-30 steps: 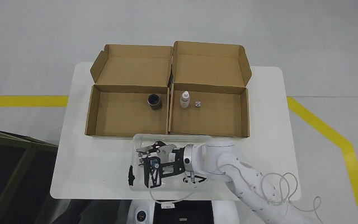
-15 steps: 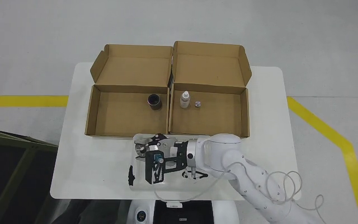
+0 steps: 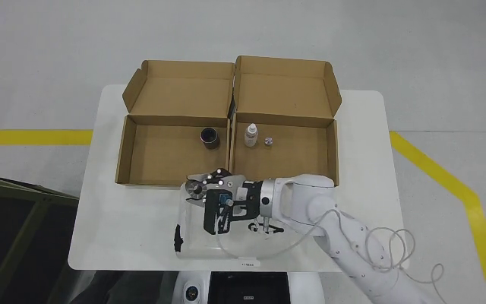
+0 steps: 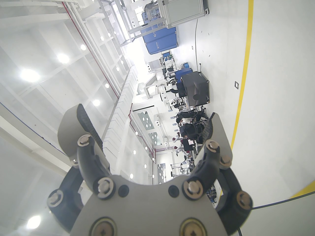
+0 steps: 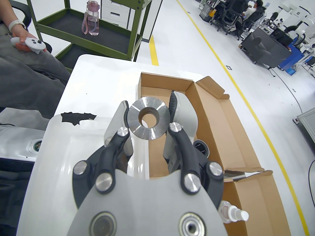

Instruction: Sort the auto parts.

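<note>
My right gripper (image 5: 149, 104) is shut on a shiny steel ring (image 5: 148, 121) with a round hole, held on edge between the fingers. From above, this gripper (image 3: 199, 188) hangs over the far rim of the clear plastic tray (image 3: 273, 247), just short of the left cardboard box (image 3: 156, 156). A black cylinder (image 3: 209, 137) stands in that box and also appears past my fingers (image 5: 201, 149). The right box (image 3: 304, 156) holds a white bottle (image 3: 250, 135) and a small capped piece (image 3: 269, 140). My left gripper (image 4: 145, 117) is open, off the table, with nothing between its fingers.
A black scrap (image 3: 177, 237) lies at the tray's near left corner (image 5: 77, 117). Both boxes have raised flaps at the back. The white table (image 3: 106, 220) has bare room left of the tray. A green cart (image 5: 98, 25) stands beyond the table's left end.
My right gripper has risen further above the tray and moved toward the boxes with the steel ring held in it. Nothing in the boxes has moved.
</note>
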Controlling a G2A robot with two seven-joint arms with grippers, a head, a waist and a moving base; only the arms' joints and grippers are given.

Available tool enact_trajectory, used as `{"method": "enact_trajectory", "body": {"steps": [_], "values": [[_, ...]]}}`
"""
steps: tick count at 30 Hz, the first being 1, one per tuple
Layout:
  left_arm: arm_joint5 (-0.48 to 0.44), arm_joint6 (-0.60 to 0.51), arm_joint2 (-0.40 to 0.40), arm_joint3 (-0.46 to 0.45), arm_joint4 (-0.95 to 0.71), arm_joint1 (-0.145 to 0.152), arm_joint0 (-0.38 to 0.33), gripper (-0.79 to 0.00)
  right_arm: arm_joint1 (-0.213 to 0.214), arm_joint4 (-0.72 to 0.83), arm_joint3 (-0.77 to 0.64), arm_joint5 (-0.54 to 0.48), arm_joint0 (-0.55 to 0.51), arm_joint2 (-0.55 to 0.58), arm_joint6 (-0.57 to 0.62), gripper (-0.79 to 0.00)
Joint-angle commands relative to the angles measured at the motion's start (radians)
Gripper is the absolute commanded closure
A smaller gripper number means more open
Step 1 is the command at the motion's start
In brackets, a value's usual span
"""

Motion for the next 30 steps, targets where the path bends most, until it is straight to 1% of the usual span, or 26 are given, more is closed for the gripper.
{"method": "enact_trajectory", "body": {"steps": [1, 16, 30], "values": [[0.0, 0.0, 0.0, 0.0, 0.0, 0.0, 0.0, -0.785, -0.001, 0.005, 0.009, 0.005, 0.007, 0.002, -0.007, 0.0], [0.0, 0.0, 0.0, 0.0, 0.0, 0.0, 0.0, -0.785, -0.018, 0.044, 0.122, 0.049, 0.077, -0.016, -0.055, 0.0], [0.0, 0.0, 0.0, 0.0, 0.0, 0.0, 0.0, -0.785, -0.058, 0.083, 0.29, 0.091, 0.196, -0.088, -0.062, 0.0]]}}
